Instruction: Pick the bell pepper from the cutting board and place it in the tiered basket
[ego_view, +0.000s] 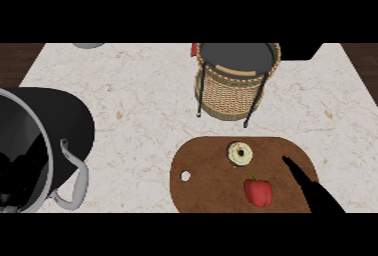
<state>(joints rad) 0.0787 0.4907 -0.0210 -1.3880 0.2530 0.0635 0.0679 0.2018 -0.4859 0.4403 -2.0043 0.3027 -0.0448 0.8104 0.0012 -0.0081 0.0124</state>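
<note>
A red bell pepper (258, 192) with a green stem lies on the brown cutting board (207, 185) at the lower middle. My right hand (308, 186) comes in from the lower right, its straight black fingers pointing up and left just to the right of the pepper, apart from it. The tiered basket (236, 80), wicker with a dark round top tray and black wire legs, stands at the back of the counter, beyond the board. My left hand does not show.
A pale round sliced item (239, 152) sits on the board's far edge. A large black pot (37, 150) with a grey handle fills the left side. A grey object (88, 45) peeks in at the top left.
</note>
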